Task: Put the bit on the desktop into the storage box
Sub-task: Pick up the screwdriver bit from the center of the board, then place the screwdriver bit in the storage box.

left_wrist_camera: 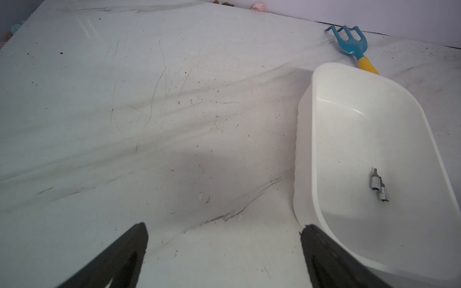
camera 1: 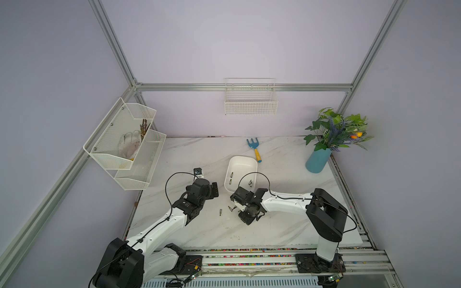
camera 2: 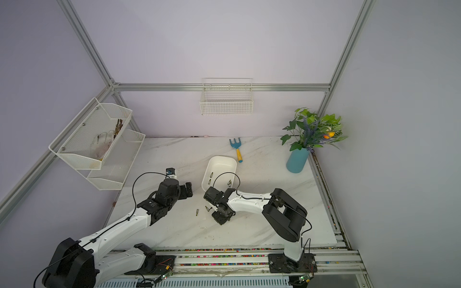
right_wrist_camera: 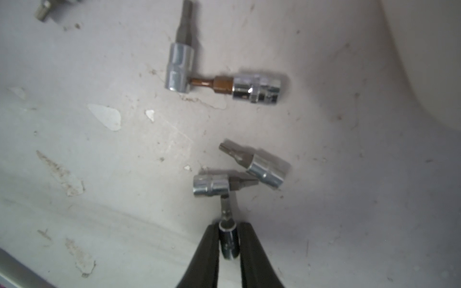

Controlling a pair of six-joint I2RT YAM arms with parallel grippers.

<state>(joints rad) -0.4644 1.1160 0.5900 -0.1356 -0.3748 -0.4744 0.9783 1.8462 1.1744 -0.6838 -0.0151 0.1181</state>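
Now the bit (right_wrist_camera: 229, 243) sits pinched between the right fingers (right_wrist_camera: 205, 251).

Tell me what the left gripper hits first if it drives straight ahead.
Most likely the bare desktop: the open left gripper seems tilted down at it. The storage box sits beside that line, though clearance is unclear.

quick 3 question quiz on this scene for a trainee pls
1. True or false: the left hand is open and empty.
2. What lies on the white marble desktop beside the smooth white plastic storage box? A) blue garden fork with yellow handle B) red cup C) hammer
3. What is the right hand pinching?
Key: 1 true; 2 A; 3 a small chrome socket bit.
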